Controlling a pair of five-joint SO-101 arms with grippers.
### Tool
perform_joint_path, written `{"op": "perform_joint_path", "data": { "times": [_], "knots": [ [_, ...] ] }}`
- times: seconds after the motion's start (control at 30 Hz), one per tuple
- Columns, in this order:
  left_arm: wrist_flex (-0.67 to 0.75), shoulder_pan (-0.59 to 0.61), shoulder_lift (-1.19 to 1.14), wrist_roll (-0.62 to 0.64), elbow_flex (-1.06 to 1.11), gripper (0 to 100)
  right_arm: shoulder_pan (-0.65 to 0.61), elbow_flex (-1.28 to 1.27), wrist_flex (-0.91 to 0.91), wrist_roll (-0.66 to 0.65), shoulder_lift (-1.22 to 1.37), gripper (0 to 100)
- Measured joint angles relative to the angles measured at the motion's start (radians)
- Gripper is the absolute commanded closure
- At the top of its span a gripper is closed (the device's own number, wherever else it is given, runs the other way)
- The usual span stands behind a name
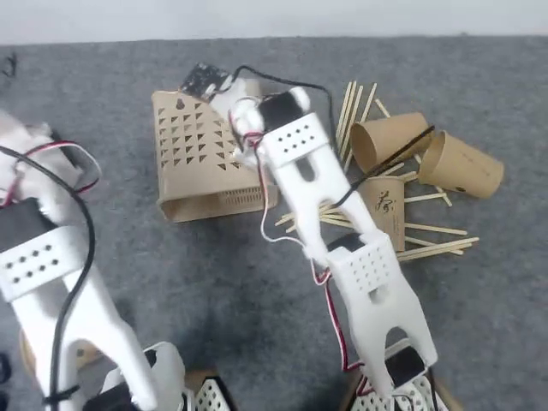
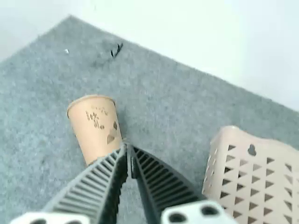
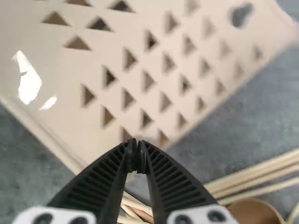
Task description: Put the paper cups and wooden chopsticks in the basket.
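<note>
The beige basket [image 1: 205, 158] with triangular holes stands at the back middle of the grey carpet. To its right lie three brown paper cups [image 1: 390, 137] [image 1: 462, 163] [image 1: 383, 210] among scattered wooden chopsticks [image 1: 428, 248]. My right arm [image 1: 295, 141] stretches to the basket's right side. Its gripper [image 3: 135, 151] is shut, close over the basket wall [image 3: 140, 70], with chopsticks [image 3: 261, 177] on the carpet beside it. My left gripper [image 2: 127, 153] is shut and hangs just in front of another paper cup [image 2: 96, 128] lying on its side, with the basket [image 2: 252, 177] off to one side.
My left arm [image 1: 43, 257] stands at the table's left edge with black and red cables along it. A small black item [image 2: 116, 50] lies far back on the carpet. Open carpet lies in front of the basket between the two arms.
</note>
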State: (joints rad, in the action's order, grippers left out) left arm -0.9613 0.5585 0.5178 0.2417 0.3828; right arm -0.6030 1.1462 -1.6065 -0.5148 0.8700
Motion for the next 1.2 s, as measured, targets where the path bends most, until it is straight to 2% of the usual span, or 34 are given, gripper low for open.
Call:
{"op": "perform_joint_path", "data": {
  "times": [0.3,0.57,0.87,1.07,1.2],
  "knots": [
    [0.012,-0.018,0.0,0.0,0.003,98,-0.011,0.032,-0.002,0.002,0.046,99.1],
    [0.075,-0.034,-0.002,0.0,0.003,98,-0.009,0.051,-0.132,0.028,0.046,99.1],
    [0.08,-0.058,-0.003,0.0,0.011,98,-0.02,0.048,-0.141,0.06,0.041,99.1],
    [0.106,-0.138,-0.005,0.002,0.196,98,-0.029,0.091,-0.146,0.06,-0.029,99.1],
    [0.273,-0.244,-0.005,0.008,0.41,98,0.017,0.127,-0.14,0.04,-0.124,99.1]
  ]
}}
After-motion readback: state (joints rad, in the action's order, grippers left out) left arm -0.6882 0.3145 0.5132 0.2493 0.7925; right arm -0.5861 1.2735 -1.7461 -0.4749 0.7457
